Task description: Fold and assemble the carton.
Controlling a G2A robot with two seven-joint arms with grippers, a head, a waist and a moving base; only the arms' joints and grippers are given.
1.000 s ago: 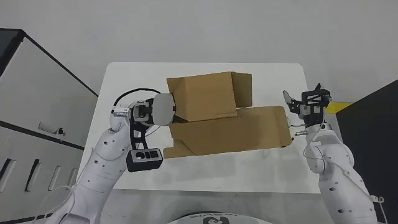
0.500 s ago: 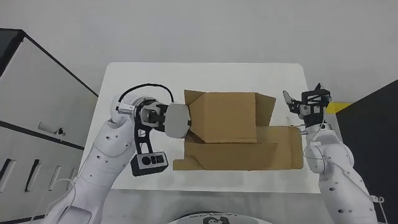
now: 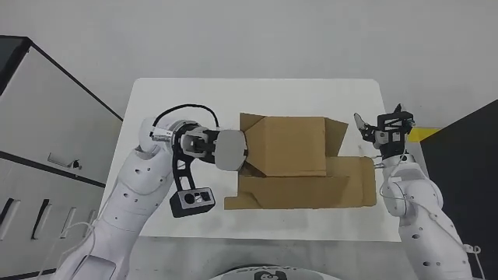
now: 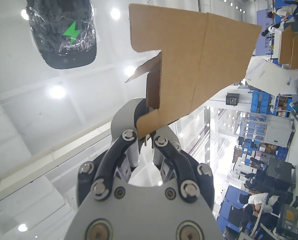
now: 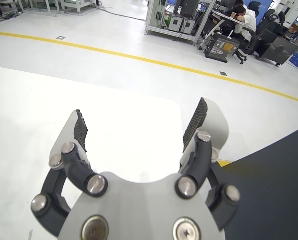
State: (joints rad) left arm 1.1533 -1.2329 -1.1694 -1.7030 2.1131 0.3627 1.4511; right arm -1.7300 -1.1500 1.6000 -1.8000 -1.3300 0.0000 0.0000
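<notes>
Opening step: the left gripper (image 4: 149, 128) pinches a flap of the carton (image 3: 292, 152) between its fingers, half-raised off the desk (image 3: 233, 97). The right gripper (image 5: 141, 123), fingers wide, probably braces the far side next.

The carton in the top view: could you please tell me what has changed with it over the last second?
The left gripper, shut on an edge of the carton, moved across the table toward the right arm's side, dragging the carton along. The carton also turned squarer to the table's edges, and its raised part opened wider. The right gripper stayed open and unmoved by the table's edge.
</notes>
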